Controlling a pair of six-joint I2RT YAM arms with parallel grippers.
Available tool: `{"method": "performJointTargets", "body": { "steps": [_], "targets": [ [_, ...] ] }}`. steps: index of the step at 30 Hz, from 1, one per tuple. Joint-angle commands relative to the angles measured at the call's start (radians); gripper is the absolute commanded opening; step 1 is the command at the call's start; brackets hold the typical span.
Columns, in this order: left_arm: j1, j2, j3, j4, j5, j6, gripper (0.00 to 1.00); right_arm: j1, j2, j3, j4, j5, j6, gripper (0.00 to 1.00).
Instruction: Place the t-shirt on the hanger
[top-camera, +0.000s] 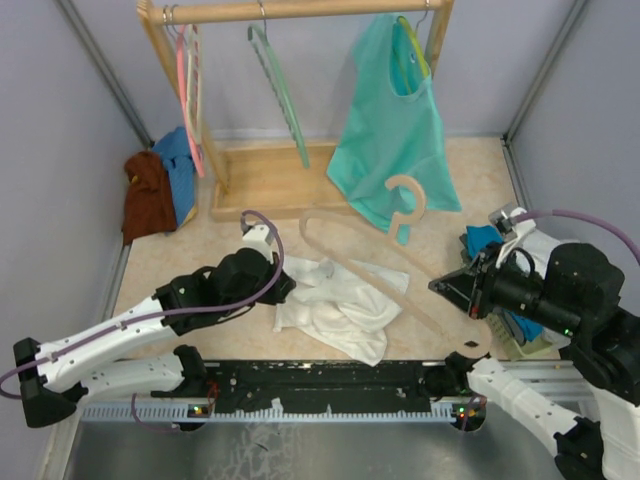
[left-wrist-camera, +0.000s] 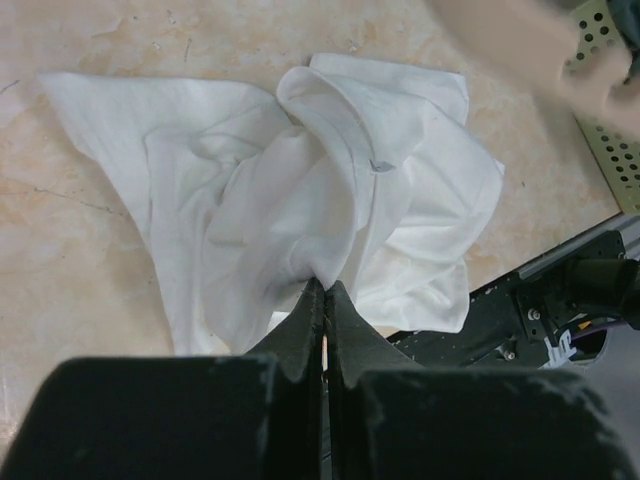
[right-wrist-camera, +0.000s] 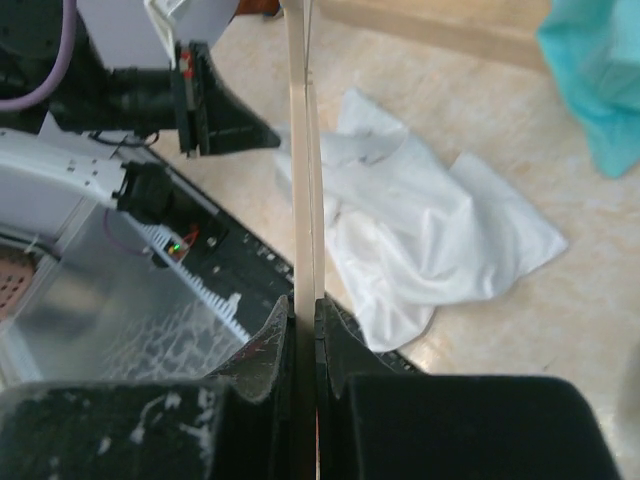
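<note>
The right tool (right-wrist-camera: 303, 310) grips hanger (right-wrist-camera: 302, 150) (left tool (left-wrist-camera: 323, 290) pinches t-shirt (left-wrist-camera: 330, 180)).

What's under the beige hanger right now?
The white t-shirt, crumpled on the table; the beige hanger, clamped in the right gripper, crosses its right edge. Fabric directly beneath the bar is hidden, and contact can't be judged.
</note>
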Motion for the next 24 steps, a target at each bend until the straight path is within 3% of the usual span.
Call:
{"method": "performJointTargets", "body": {
  "steps": [1,16,24],
  "targets": [
    [-0.002,-0.03,-0.031,-0.055,-0.05,-0.021,0.0,0.005,-0.051,-0.05,-0.03,-0.173,0.047,0.0],
    [-0.002,-0.05,-0.085,-0.073,-0.084,-0.062,0.0,0.002,-0.088,-0.134,-0.116,-0.18,-0.021,0.0],
    [-0.002,-0.047,-0.087,-0.075,-0.092,-0.061,0.0,0.004,-0.054,-0.179,-0.04,-0.138,-0.041,0.0]
  ]
}}
